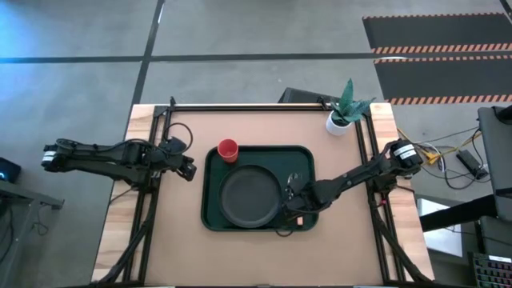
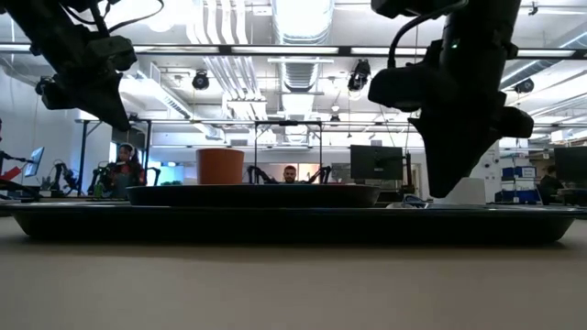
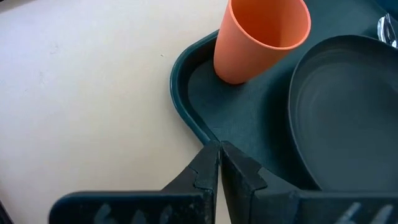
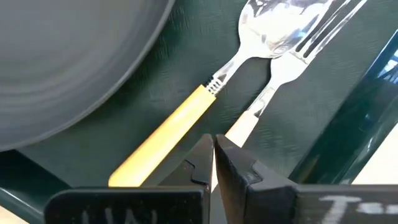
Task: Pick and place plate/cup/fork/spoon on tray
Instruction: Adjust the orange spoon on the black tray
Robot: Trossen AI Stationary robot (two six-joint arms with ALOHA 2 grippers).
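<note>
We see plate (image 1: 250, 196), cup (image 1: 228, 150), spoon (image 4: 205, 93) and fork (image 4: 292, 62) all on tray (image 1: 212, 210). Right gripper (image 4: 213, 152) over fork handle, jaws clenched, holding nothing. Left gripper (image 3: 219, 163) high up, left of tray, jaws clenched.

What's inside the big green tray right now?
On the tray sit the plate, the cup at a corner, and the spoon and fork side by side. The right claw hides the fork's handle end.
</note>
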